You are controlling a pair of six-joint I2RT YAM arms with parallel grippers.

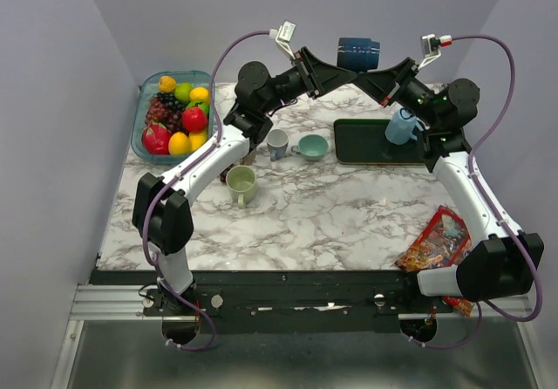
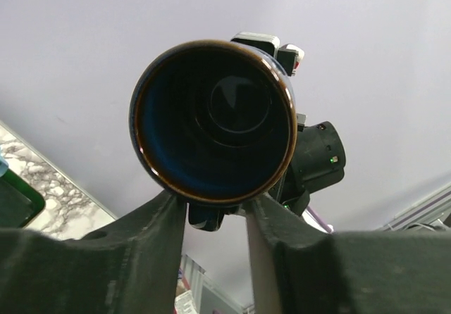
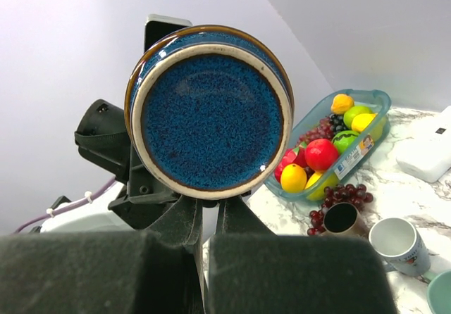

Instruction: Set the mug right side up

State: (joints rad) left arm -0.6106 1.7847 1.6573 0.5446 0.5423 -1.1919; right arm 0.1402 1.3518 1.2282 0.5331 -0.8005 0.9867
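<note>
We find the mug (image 1: 358,54) aloft between our left pincer (image 2: 215,201) and right pincer (image 3: 210,210), its mouth toward the left one. Under the right pincer a tray (image 1: 362,140) lies on the counter (image 1: 349,214); a fruit basket (image 1: 146,92) sits left of the left pincer.

The marble table (image 1: 331,214) bears a fruit dish (image 1: 138,120), green tray (image 1: 362,142) and snack packet (image 1: 436,242). A green mug (image 1: 241,184), white mug (image 1: 277,143) and teal cup (image 1: 310,147) stand between dish and tray.

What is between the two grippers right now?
The blue mug, aloft on its side between left gripper and right gripper. The top view shows it; the left wrist view faces its mouth, the right wrist view its base.
</note>
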